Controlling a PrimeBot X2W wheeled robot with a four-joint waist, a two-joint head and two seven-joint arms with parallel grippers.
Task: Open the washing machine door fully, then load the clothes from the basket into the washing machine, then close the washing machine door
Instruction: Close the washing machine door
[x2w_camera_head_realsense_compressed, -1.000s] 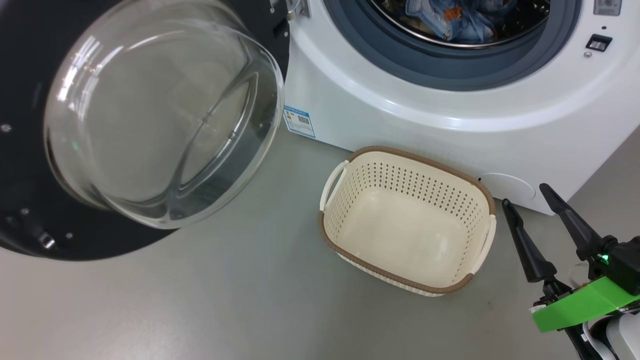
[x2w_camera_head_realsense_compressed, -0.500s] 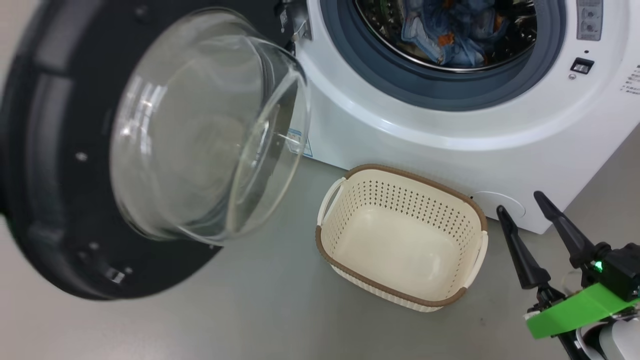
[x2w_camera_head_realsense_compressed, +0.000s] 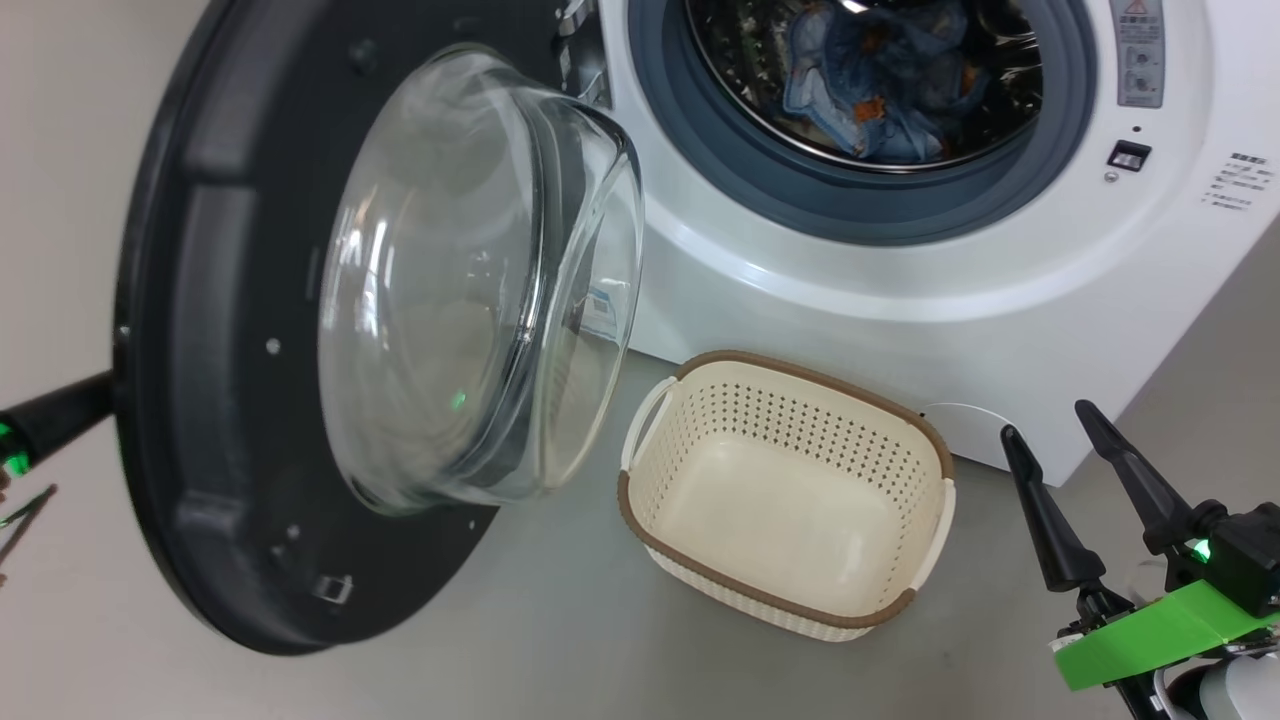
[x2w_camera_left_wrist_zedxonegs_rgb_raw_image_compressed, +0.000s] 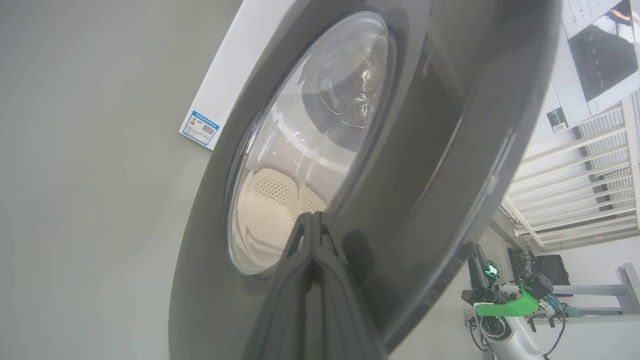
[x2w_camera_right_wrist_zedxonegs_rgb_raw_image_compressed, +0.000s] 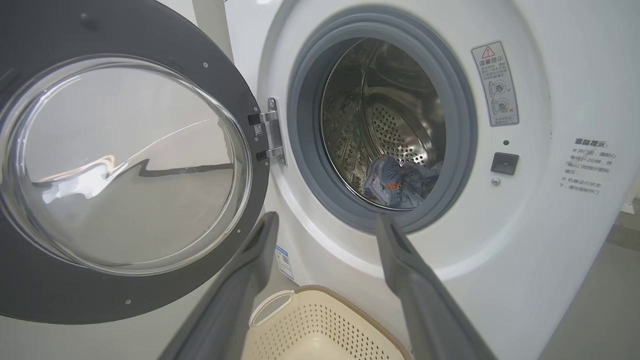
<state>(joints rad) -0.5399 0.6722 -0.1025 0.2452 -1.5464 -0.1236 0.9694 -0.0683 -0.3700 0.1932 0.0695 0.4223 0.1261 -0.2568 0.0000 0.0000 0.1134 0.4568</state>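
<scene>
Laundry area, washing machine (x2w_camera_head_realsense_compressed: 900, 290), grey floor (x2w_camera_head_realsense_compressed: 560, 640)

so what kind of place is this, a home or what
Probably a lab or test room set up as a laundry corner, not a home: the washing machine and basket sit on a plain grey floor, and the left wrist view shows a white slatted rack behind.

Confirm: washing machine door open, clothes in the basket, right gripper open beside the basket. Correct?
Wrong on the clothes. The basket is empty; the clothes lie inside the drum of the washing machine, as the head view shows. The rest holds: the washing machine door is open, and the right gripper is open beside the basket.
</scene>
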